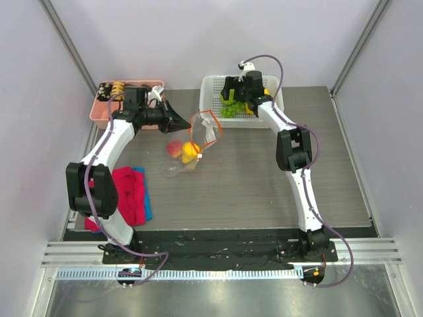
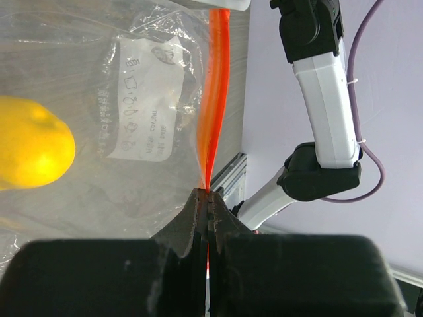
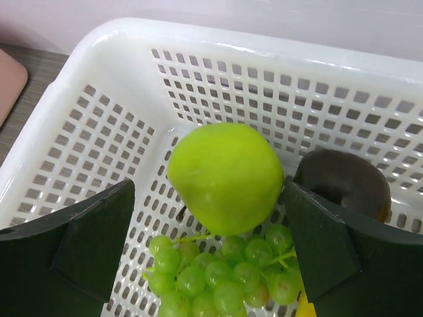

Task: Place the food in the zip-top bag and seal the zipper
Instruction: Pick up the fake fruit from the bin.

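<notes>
The zip-top bag (image 1: pixel 192 146) lies mid-table with its mouth lifted, a red apple (image 1: pixel 174 149) and a lemon (image 1: pixel 190 152) inside. My left gripper (image 1: pixel 184 123) is shut on the orange-red zipper (image 1: pixel 210 127) at the mouth's left end. The left wrist view shows the gripper (image 2: pixel 209 193) pinching the zipper (image 2: pixel 217 92) beside the bag (image 2: pixel 145 86) and the lemon (image 2: pixel 30 148). My right gripper (image 1: pixel 235 98) is down in the white basket (image 1: pixel 210 84). There it (image 3: pixel 210 198) stands open on either side of the green apple (image 3: pixel 226 177), above the grapes (image 3: pixel 218 277) and beside the chocolate donut (image 3: pixel 344 181).
A pink tray (image 1: pixel 99 113) with small snack pieces stands at the back left. A red-pink cloth (image 1: pixel 129 191) lies on a blue one (image 1: pixel 147 198) at the front left. A sliver of lemon (image 3: pixel 303 308) shows low in the basket (image 3: pixel 119 132). The right arm (image 2: pixel 324 99) rises beyond the bag.
</notes>
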You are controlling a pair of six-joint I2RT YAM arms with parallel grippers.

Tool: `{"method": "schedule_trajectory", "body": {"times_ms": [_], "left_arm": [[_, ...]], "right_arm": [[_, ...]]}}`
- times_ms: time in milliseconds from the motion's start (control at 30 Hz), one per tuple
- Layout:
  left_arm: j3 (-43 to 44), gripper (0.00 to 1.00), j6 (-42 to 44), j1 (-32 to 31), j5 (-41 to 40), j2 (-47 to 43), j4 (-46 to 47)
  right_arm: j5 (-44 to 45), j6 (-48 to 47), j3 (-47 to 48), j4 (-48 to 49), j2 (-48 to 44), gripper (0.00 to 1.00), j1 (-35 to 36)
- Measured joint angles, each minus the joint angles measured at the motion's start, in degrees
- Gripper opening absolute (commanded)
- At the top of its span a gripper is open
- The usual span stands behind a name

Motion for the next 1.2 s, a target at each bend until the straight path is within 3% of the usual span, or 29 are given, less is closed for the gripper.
{"method": "schedule_trajectory", "body": {"times_ms": [400, 800, 967, 1200], "left_arm": [[0.0, 0.0, 0.5, 0.4, 0.0, 1.1, -0.2], [0.0, 0.0, 1.3, 0.6, -0.2, 2.1, -0.5], [0.0, 0.0, 1.4, 0.6, -0.3, 2.1, -0.5], [0.2, 0.0, 1.8, 1.3, -0.8, 2.1, -1.4]], "right_arm": [[0.5, 0.3, 0.9, 4.3, 5.3, 0.98, 0.2], [1.3, 0.7, 0.9, 4.5, 5.9, 0.48, 0.1], [1.2, 0.5, -0.2, 4.0, 2.7, 0.35, -0.4], [-0.1, 0.5, -5.0, 4.1, -8.1, 0.29, -1.3]]}}
